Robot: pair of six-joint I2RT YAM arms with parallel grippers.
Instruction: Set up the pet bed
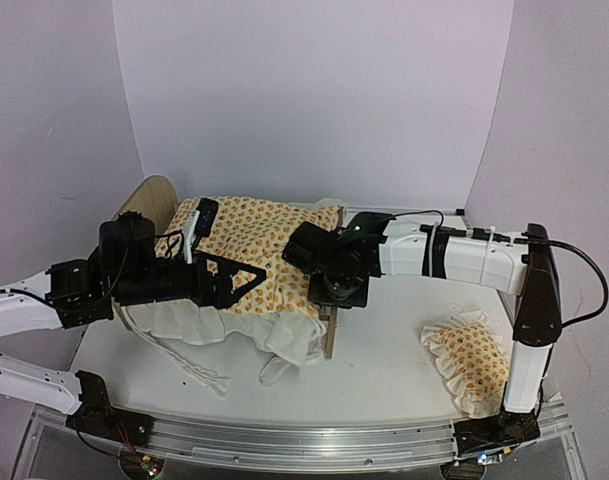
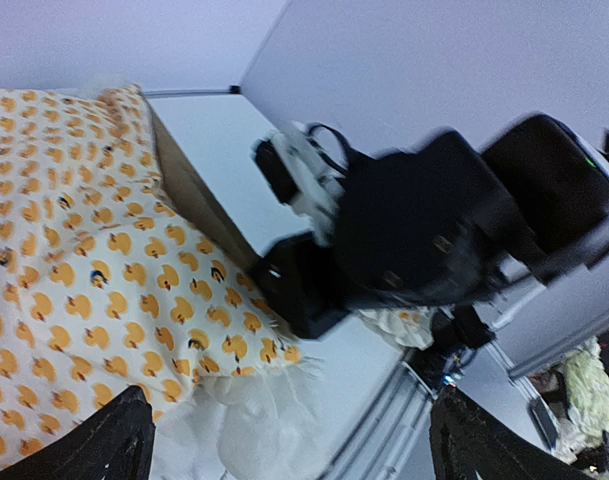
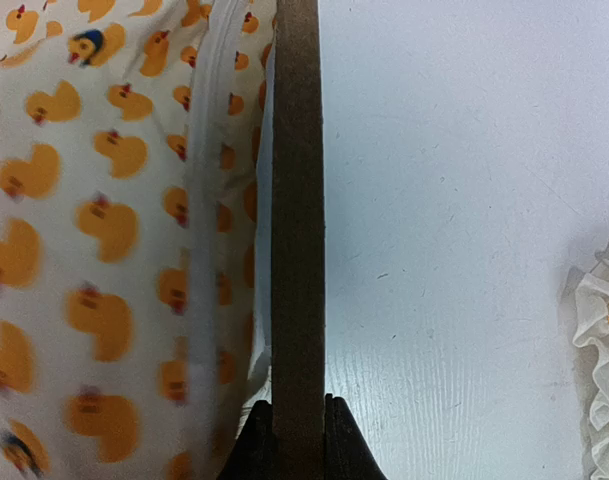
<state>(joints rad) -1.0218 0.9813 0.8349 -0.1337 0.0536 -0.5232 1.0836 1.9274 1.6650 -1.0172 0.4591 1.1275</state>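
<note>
I have the right gripper (image 3: 298,420) clamped on the end board (image 3: 297,200) of the pet bed (image 1: 149,205), the board running ahead from between its fingers (duck-print quilt (image 3: 94,250) just left). The left gripper (image 2: 289,415) has its fingers wide apart above that quilt.

Most of the pet bed (image 1: 152,200) beneath quilt (image 1: 254,240); pillow (image 3: 599,340) half outside right wrist view.

I can read no words, labels, brands or numbers anywhere, and the quilt (image 1: 254,235) draped over the pet bed (image 1: 152,200) shows only printed orange ducks, not lettering.
</note>
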